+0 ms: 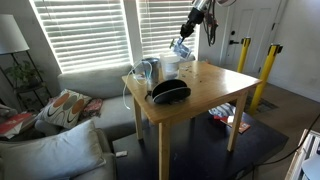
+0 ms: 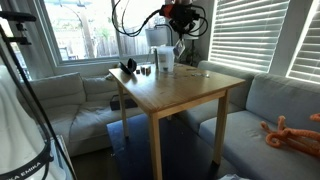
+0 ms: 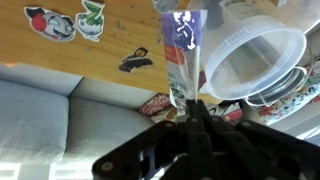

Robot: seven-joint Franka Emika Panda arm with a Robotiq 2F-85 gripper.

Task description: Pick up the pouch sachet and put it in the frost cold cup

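Observation:
My gripper (image 3: 190,103) is shut on the pouch sachet (image 3: 182,45), a bluish-grey packet with dark print that hangs from the fingertips. The frost cold cup (image 3: 250,60) stands upright on the wooden table with its open rim right beside the sachet in the wrist view. In both exterior views the gripper (image 1: 184,38) (image 2: 179,28) hovers above the table's far end, holding the sachet (image 1: 180,47) just over the cup (image 1: 170,65) (image 2: 165,60). Whether the sachet's lower end touches the cup's rim cannot be told.
A wide black bowl-shaped object (image 1: 170,92) lies near the cup, with a clear jug (image 1: 145,71) beside it. Stickers (image 3: 88,18) mark the tabletop (image 1: 205,90). A grey sofa (image 2: 270,105) flanks the table. Yellow posts (image 1: 266,75) stand behind.

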